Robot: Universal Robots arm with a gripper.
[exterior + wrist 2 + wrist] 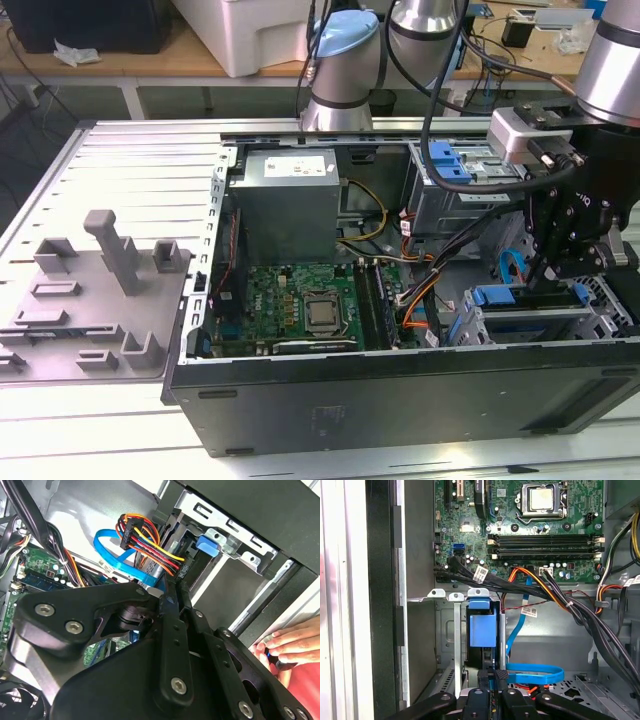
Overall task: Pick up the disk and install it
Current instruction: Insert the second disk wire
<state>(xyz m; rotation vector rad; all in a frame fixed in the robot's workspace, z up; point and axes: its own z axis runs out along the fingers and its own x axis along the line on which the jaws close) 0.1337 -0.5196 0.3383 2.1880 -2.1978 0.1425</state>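
Observation:
The disk (497, 297) stands on edge in the drive cage (600, 300) at the open computer case's front corner, on the exterior view's right. Its blue rail tab (482, 625) and dark edge sit between the cage's metal walls. The same blue tab (207, 545) pokes out of the cage in the second wrist view. My gripper (545, 272) hangs straight over that cage. Its two fingers (487, 676) lie close together, shut, with the tips at the middle of the disk's upper edge. I cannot tell whether they press on it. The black finger linkage (170, 592) converges toward the slot.
A blue flat cable (535, 672) loops beside the cage, and bundled power wires (150, 542) cross near the fingers. The motherboard (300, 300), grey power-supply box (290, 200) and upper cage with a blue bracket (450, 160) fill the case. A person's hand (290, 642) rests outside the case.

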